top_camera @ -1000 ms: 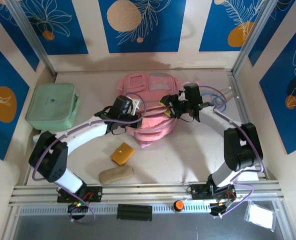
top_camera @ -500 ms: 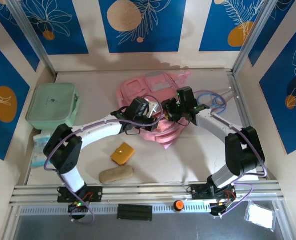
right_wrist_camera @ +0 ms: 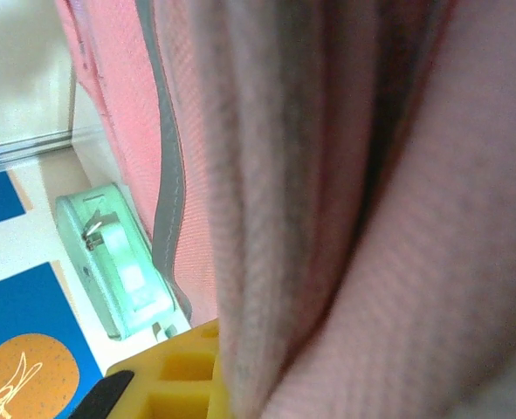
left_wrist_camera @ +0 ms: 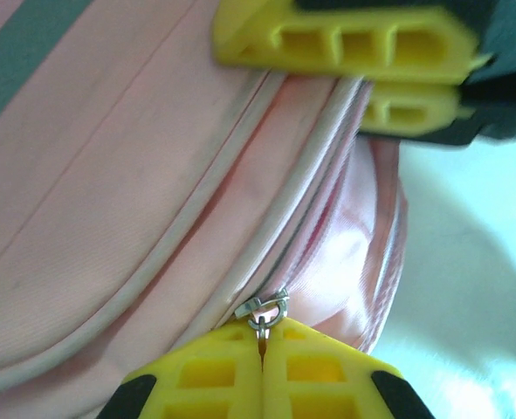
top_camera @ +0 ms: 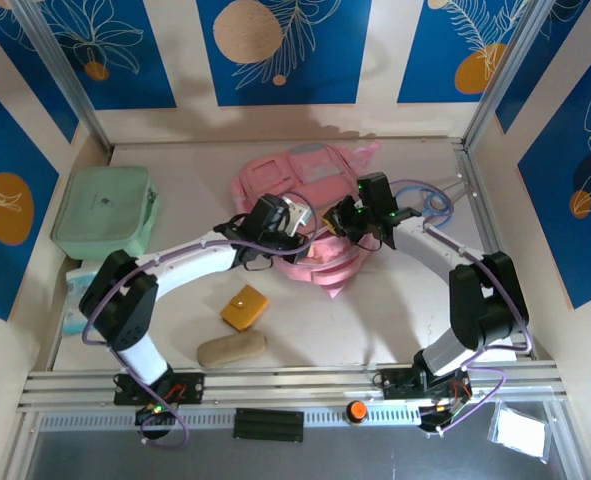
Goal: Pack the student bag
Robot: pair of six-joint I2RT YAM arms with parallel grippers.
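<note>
While the left claw [left_wrist_camera: 262, 347] is pressed fully together on the small metal zipper pull [left_wrist_camera: 263, 310] of the backpack [top_camera: 265, 180], the right claw [top_camera: 343, 222] holds the fabric nearby. Its yellow fingers [left_wrist_camera: 345, 44] stand almost together, with a fold of the backpack's edge pinched between them. The pink backpack lies flat around the middle of the pale bench [top_camera: 395, 300], toward the far wall, and both claws are at its near edge. Blue wall panels [top_camera: 275, 50] with white leaves and orange circles close the space in. A mint green zip case [top_camera: 105, 212] lies well apart at the left. An orange block [top_camera: 245, 307] and a tan oblong piece [top_camera: 231, 348] sit nearer the arm bases. I cannot tell what the backpack or the case holds.
</note>
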